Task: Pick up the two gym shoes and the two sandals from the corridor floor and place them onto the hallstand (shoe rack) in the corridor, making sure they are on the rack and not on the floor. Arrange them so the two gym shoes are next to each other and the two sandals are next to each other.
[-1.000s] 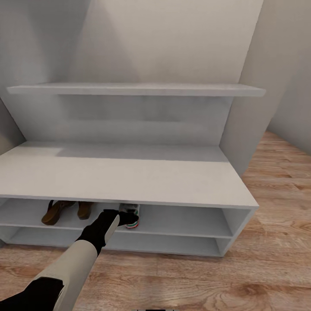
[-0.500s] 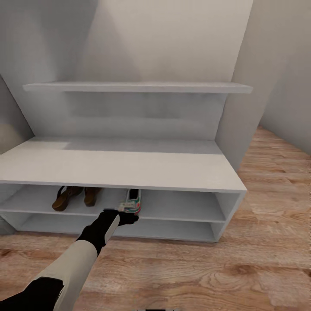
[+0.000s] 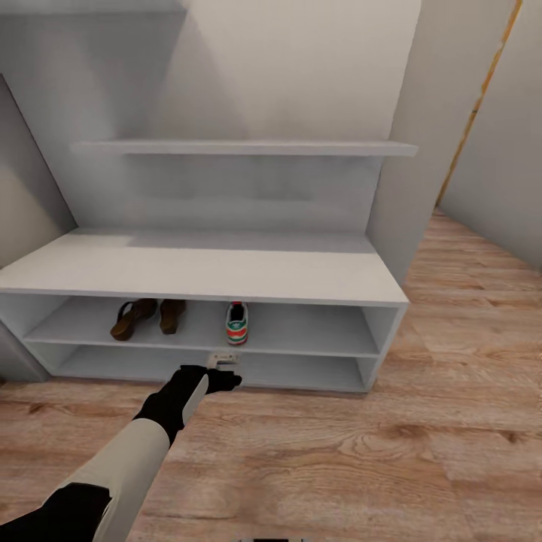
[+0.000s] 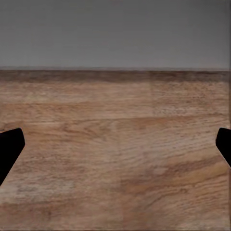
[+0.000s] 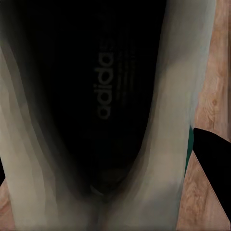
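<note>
Left hand (image 3: 226, 369) spread over wood floor (image 3: 339, 459); right hand (image 5: 211, 163) pinching gym shoe (image 5: 106, 115)

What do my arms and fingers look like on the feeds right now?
In the head view the left arm has a cream-white forearm shell between a black elbow section and a black wrist, ending in a small light grey left gripper. The left wrist view shows two plain black fingers. The right wrist view shows two black fingers. No cables or markings show on them.
</note>
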